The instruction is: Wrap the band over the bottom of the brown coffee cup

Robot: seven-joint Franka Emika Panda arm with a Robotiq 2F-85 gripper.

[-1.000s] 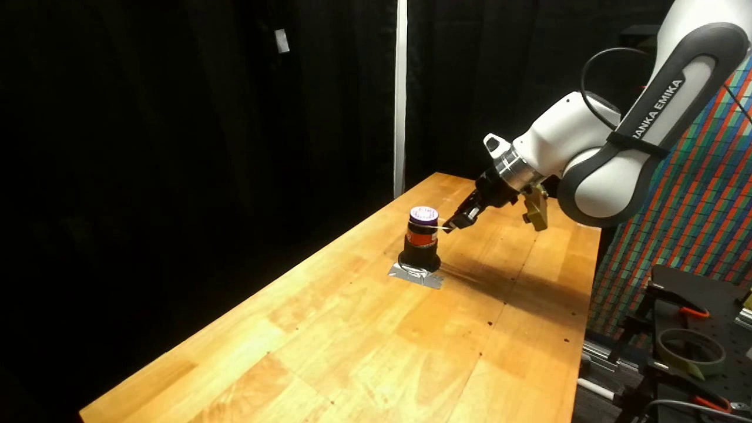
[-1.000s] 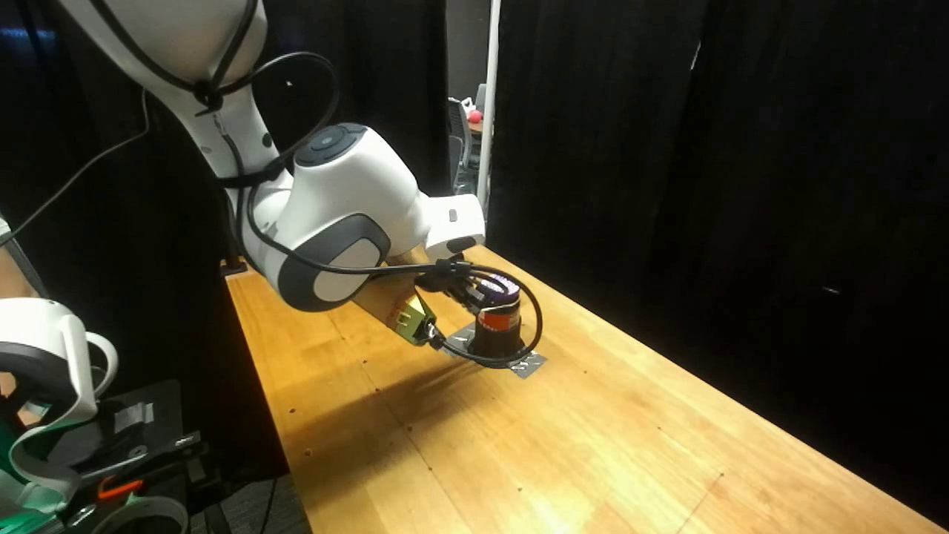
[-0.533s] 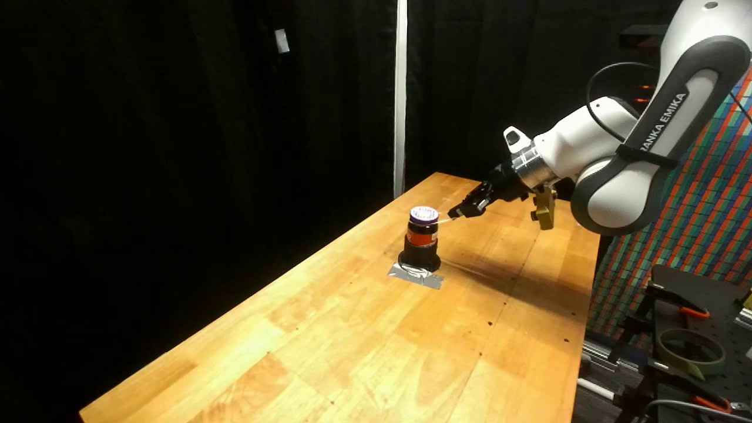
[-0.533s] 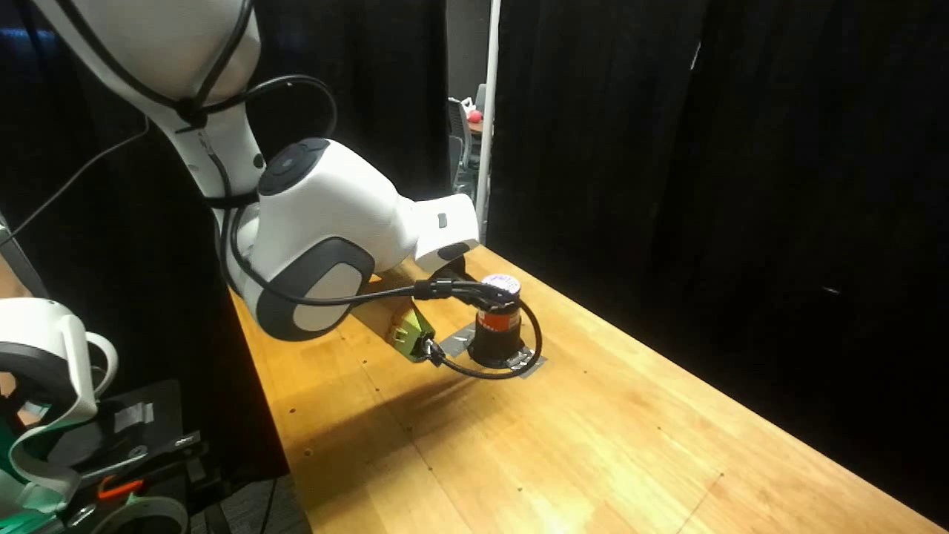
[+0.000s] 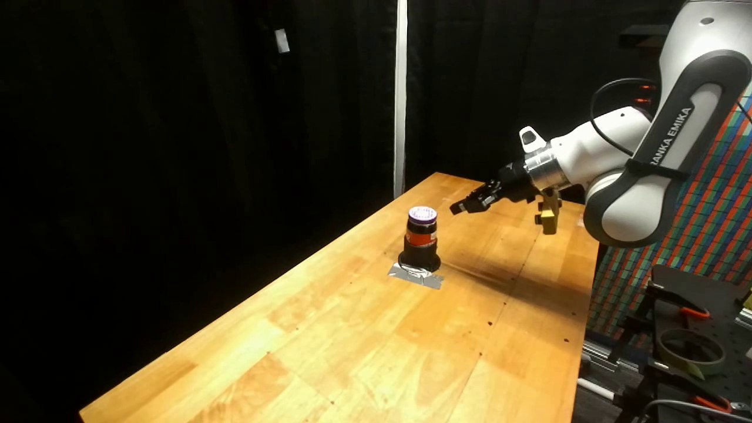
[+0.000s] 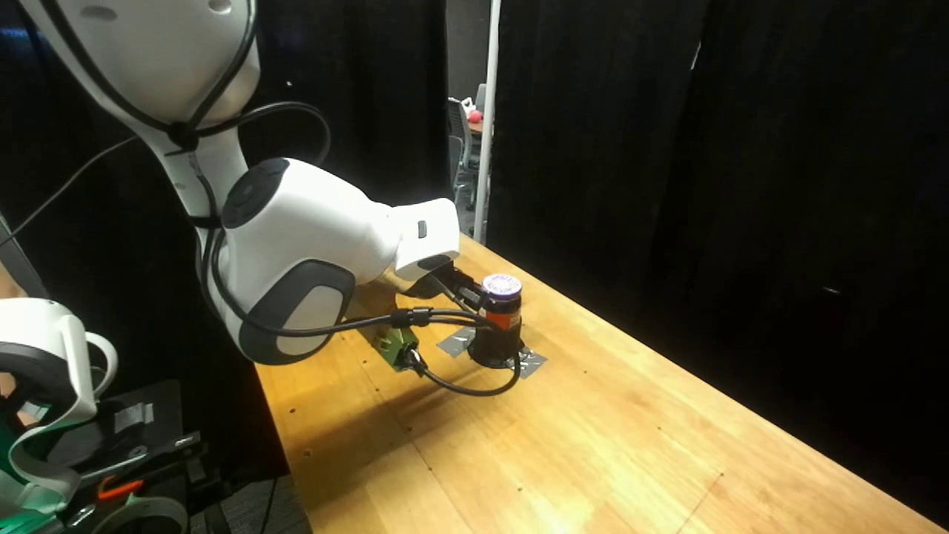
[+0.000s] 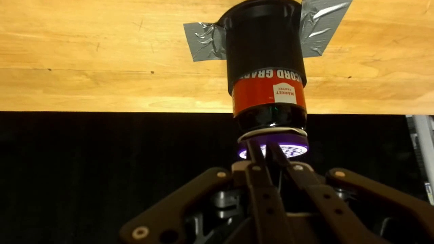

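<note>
A dark jar with an orange printed label (image 7: pixel 264 92) and a purple lid (image 5: pixel 423 215) stands upright in a black cylindrical holder (image 7: pixel 266 45). A thin pale band (image 7: pixel 269 130) lies around the jar's neck, at the lid's lower edge in the wrist view. No separate orange-red ring and no brown coffee cup show. My gripper (image 5: pixel 456 208) is beside the lid, a little apart from it in an exterior view. In the wrist view the fingertips (image 7: pixel 262 144) overlap the lid, with a narrow gap between them and nothing held.
Silver tape (image 5: pixel 416 276) fixes the holder to the wooden table (image 5: pixel 352 352); tape also shows in the wrist view (image 7: pixel 207 42). A black cable (image 6: pixel 474 393) loops from the arm in front of the holder. A dark curtain (image 5: pixel 176 176) hangs behind the table.
A pale strand ran stretched from the jar to my gripper before; now it is let go and the band lies at the neck. My gripper and arm have drawn back from the jar.
</note>
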